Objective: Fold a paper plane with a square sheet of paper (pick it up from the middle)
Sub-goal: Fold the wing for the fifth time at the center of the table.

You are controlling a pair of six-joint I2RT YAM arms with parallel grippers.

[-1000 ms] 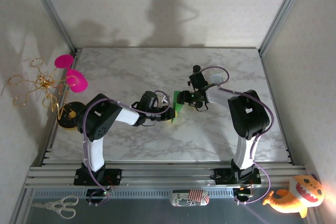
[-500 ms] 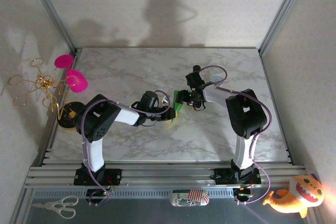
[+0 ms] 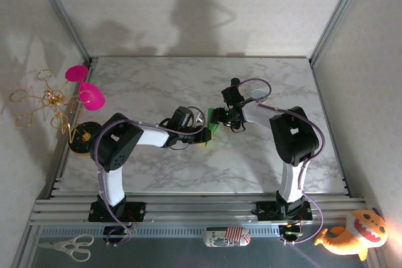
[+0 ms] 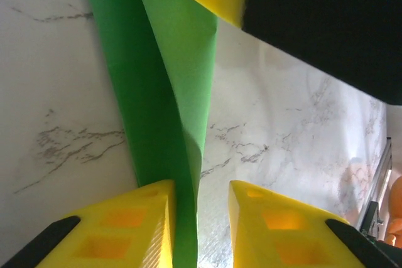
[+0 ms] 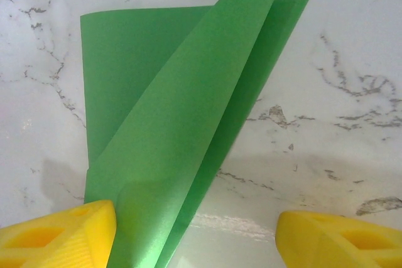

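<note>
Fingers of the left gripper (image 4: 198, 192) stand slightly apart, and we see the sheet of paper (image 4: 164, 92) running between them, against one pad but not pinched. The right gripper (image 5: 195, 221) is spread wide over that sheet, one finger just beside its folded edge. Loosely folded, the sheet lies on the marble table (image 3: 157, 86) between both grippers, and well to its left is a pink goblet (image 3: 93, 97), contents unclear.
</note>
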